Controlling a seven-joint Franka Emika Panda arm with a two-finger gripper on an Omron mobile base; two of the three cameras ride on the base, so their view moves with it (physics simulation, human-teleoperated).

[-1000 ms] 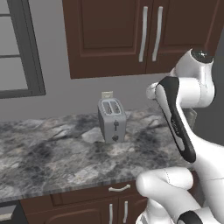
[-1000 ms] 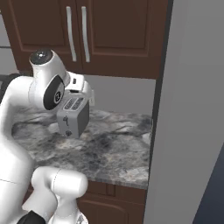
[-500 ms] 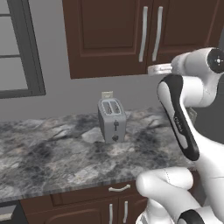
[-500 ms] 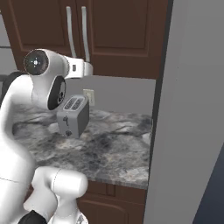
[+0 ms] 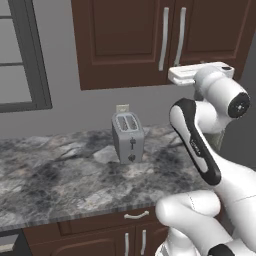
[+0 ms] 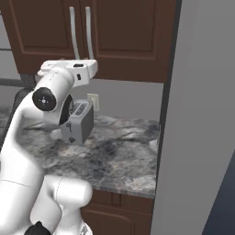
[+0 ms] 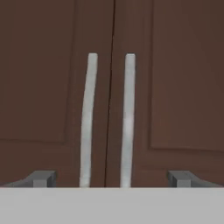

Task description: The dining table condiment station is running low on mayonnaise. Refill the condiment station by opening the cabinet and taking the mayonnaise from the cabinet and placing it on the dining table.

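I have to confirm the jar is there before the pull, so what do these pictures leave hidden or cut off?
- Inside of the cabinet: hidden in every view by its two closed doors, so no mayonnaise can be confirmed.
- Handles: lower ends cut off in the hand view behind the open gripper.
- Cabinet top: cut by the upper edge in both base views.
- Toaster: partly covered by the arm in the right base view.
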